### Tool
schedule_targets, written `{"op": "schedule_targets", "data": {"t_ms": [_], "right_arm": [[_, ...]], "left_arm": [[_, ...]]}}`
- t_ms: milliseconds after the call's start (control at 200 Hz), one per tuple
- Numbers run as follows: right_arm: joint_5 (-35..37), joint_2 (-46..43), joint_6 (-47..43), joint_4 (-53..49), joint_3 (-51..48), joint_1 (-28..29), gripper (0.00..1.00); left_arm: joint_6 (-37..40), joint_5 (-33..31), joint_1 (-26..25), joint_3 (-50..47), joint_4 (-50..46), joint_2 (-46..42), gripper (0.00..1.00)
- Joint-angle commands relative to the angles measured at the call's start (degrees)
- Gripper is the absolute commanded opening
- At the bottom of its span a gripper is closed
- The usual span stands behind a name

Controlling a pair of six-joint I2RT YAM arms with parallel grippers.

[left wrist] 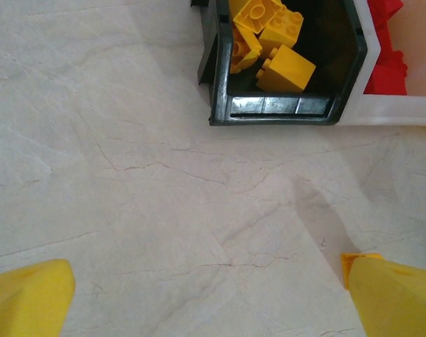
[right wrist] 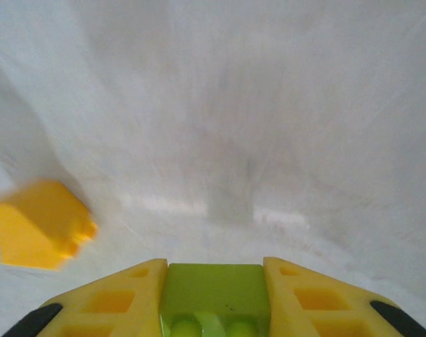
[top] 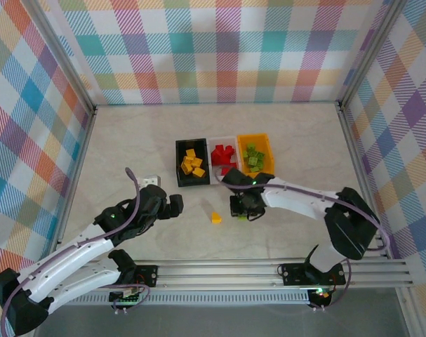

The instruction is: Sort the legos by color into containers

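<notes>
Item: lime green brick [right wrist: 213, 289], one of the legos, clamped between the yellow fingers [right wrist: 114, 303] of the right gripper [top: 243, 208], the jaws being pressed against both its sides. It is held low over the worktop [top: 128, 140], near the middle and toward the near edge. Item: loose yellow brick [top: 216, 217], lying on the worktop just beside that gripper, on its left. Items: three bins set in a row at mid-worktop: black bin [left wrist: 279, 107] holding yellow bricks [left wrist: 286, 69], white bin [left wrist: 398, 109] holding red bricks [left wrist: 388, 67], orange-yellow bin [top: 256, 138] holding green bricks [top: 253, 156]. Risks, as judged: the brick is gripped only at the fingertips, so a slip on lifting is possible. The loose yellow brick may be knocked aside if the wrist is swung leftward. The white bin stands right beside the orange-yellow one, so a release made too far left would put green among red. Pose: the right arm is reached in from the near right corner and folded toward the centre, wrist pitched down. The left arm is extended from the near left corner, and the left gripper [left wrist: 211, 295] is held over bare worktop short of the black bin, jaws wide apart with nothing between them.
</notes>
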Motion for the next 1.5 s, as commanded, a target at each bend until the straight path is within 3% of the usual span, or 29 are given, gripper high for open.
{"op": "schedule_targets", "data": {"t_ms": [0, 140, 290, 455, 530, 605, 710, 770, 1080, 1290, 1495], "right_arm": [[4.12, -2.69, -5.60, -0.98, 5.08, -6.24, 0.36], [6.45, -0.47, -9.00, 2.53, 11.12, -14.18, 0.37], [9.43, 8.03, -11.63, 3.95, 19.57, -20.16, 0.38], [8.61, 16.44, -15.64, 4.89, 27.79, -22.91, 0.41], [7.97, 19.48, -16.47, 3.86, 31.22, -23.10, 0.46], [7.27, 20.69, -16.82, 2.81, 33.22, -23.13, 0.59], [6.42, 18.82, -16.72, 3.35, 32.60, -23.09, 0.76], [6.76, 17.03, -16.28, 3.48, 31.15, -23.00, 0.81], [3.90, 5.02, -13.19, 7.41, 16.60, -22.91, 0.86], [3.60, -1.66, -13.35, 9.19, 10.84, -22.92, 0.87], [4.21, -5.19, -13.09, 10.38, 8.66, -23.00, 0.87]], "left_arm": [[0.22, -0.98, 0.50, 1.43, -0.20, 0.75, 1.00], [-0.54, -0.83, 0.43, 1.58, -0.03, 1.41, 1.00], [-0.63, -1.52, 0.42, 2.64, -1.22, 1.87, 1.00], [-0.91, -0.91, 0.43, 2.60, -1.64, 1.70, 1.00], [-1.01, -0.80, 0.44, 2.43, -1.99, 1.69, 1.00], [-1.01, -0.19, 0.49, 1.89, -1.56, 1.61, 1.00], [1.96, 5.86, 0.42, 1.26, 2.01, 2.62, 1.00], [2.76, 7.90, -0.02, 1.86, 3.51, 5.33, 1.00], [3.34, 13.54, -11.07, 10.51, 15.81, 32.36, 0.99], [3.52, 18.64, -12.07, 15.69, 18.39, 47.07, 0.85], [3.52, 20.11, -12.07, 17.57, 16.71, 51.03, 0.61]]}}
